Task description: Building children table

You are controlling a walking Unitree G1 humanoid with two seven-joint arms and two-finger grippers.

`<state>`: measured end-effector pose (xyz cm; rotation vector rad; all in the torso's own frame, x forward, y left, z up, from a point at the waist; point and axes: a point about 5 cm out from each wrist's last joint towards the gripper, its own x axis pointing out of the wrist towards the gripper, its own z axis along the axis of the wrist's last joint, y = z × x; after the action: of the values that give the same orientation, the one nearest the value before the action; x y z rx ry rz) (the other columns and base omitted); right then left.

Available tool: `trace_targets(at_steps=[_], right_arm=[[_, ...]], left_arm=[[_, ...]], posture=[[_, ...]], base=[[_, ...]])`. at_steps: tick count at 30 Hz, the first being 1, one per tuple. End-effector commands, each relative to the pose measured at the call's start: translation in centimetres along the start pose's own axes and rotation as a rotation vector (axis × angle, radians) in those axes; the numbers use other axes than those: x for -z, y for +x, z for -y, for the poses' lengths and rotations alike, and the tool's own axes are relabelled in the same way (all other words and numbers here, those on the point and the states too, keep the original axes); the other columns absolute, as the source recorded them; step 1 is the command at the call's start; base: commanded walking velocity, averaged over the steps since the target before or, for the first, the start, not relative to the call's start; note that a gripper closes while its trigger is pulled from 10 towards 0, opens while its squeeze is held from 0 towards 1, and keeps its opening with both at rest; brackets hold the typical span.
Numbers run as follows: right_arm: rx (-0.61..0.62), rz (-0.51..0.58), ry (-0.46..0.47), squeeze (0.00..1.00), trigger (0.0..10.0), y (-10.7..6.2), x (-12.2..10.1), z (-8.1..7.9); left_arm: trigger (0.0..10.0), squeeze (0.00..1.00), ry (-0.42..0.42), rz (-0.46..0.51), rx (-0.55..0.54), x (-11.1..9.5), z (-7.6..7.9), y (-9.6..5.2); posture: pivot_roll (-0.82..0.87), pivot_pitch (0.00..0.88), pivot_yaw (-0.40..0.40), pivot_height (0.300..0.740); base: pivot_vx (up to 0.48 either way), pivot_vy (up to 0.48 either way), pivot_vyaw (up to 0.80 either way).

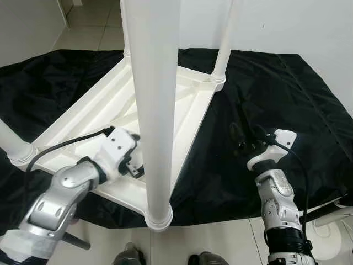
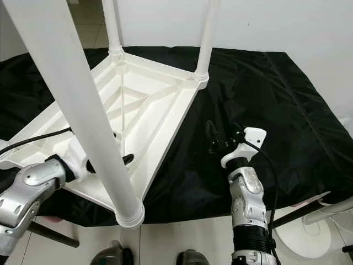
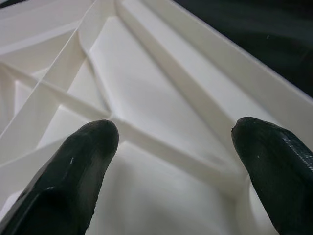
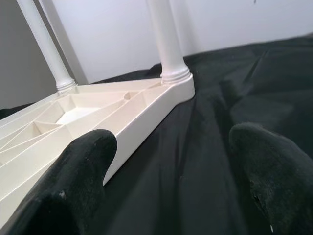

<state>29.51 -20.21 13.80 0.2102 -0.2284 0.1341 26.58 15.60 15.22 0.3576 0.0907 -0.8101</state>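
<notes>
Left pincer [image 3: 176, 147] gapes over white tabletop [image 1: 187, 105] on black sheet [image 1: 265, 88].

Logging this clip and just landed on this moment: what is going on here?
A white plastic children's table lies upside down on a black cloth spread over a work table, with white tubular legs standing up from its corners. The left gripper hovers open over the ribbed underside near the closest leg. The right gripper is open above the cloth beside the table's edge, holding nothing.
</notes>
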Motion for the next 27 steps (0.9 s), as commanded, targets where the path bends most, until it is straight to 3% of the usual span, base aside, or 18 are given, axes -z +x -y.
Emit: trace_targets(at_steps=[1, 6, 11, 15, 17, 27], right_arm=[[0.023, -0.007, -0.019, 0.0, 10.0, -0.5, -0.2, 0.8], [0.043, -0.011, -0.036, 0.0, 10.0, -0.9, -0.5, 1.6], [0.067, -0.012, -0.064, 0.0, 10.0, -1.3, -0.8, 2.3], [0.073, -0.01, -0.066, 0.0, 10.0, -1.4, -0.8, 2.4], [0.084, -0.015, -0.079, 0.0, 10.0, -1.5, -0.9, 2.6], [0.088, -0.031, -0.101, 0.0, 10.0, -1.9, -0.7, 2.7]], left_arm=[[10.0, 0.0, -0.001, -0.006, 0.133, 0.4, 0.3, -0.7], [10.0, 0.0, -0.016, 0.013, 0.216, 0.2, 0.2, -1.8], [10.0, 0.0, 0.022, 0.032, 0.379, 0.3, 0.8, -3.6], [10.0, 0.0, 0.037, 0.03, 0.392, 0.4, 0.9, -3.7], [10.0, 0.0, 0.085, -0.039, 0.458, 1.3, 1.3, -4.2], [10.0, 0.0, 0.157, -0.161, 0.492, 3.2, 1.7, -4.1]], posture=[[-0.04, 0.014, 0.027, 0.74], [-0.04, 0.017, 0.033, 0.74], [-0.04, 0.012, 0.056, 0.74], [-0.04, 0.012, 0.056, 0.74], [-0.04, 0.024, 0.066, 0.74], [-0.04, 0.033, 0.061, 0.74]], base=[[0.0, 0.0, 0.0], [0.0, 0.0, 0.0], [0.0, 0.0, 0.0], [0.0, 0.0, 0.0], [0.0, 0.0, 0.0], [0.0, 0.0, 0.0]])
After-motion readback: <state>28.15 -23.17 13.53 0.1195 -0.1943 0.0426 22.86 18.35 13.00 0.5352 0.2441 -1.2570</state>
